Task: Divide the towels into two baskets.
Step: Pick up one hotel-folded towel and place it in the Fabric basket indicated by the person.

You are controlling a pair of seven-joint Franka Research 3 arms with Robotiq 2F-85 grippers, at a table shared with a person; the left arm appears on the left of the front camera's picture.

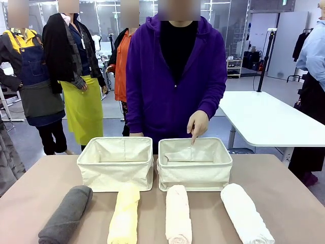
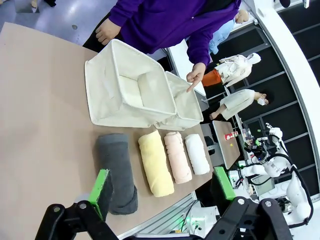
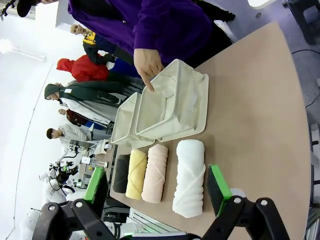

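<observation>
Four rolled towels lying in row on table (image 1: 299, 203), just before baskets: grey towel (image 1: 66, 213), yellow towel (image 1: 124, 213), peach towel (image 1: 179, 213), white towel (image 1: 246, 213)
Left basket (image 1: 116, 173), right basket (image 1: 195, 175) side by side, no towel seen inside; person's hand (image 1: 198, 124) pointed into right basket
Left gripper (image 2: 164, 187), right gripper (image 3: 156, 187) spread wide, nothing gripped
Rolls judged soft, light, squashable, liable to unroll; pinch across mid-length advised

The grey towel (image 1: 66, 216), yellow towel (image 1: 125, 213), peach towel (image 1: 179, 213) and white towel (image 1: 246, 213) are plain; the baskets (image 1: 114, 177) are cream, the tabletop (image 1: 287, 203) tan, the hoodie (image 1: 152, 76) purple.

Left hand (image 2: 163, 187) held high, jaws spread wide, right hand (image 3: 156, 189) likewise high, jaws wide apart, both empty
</observation>
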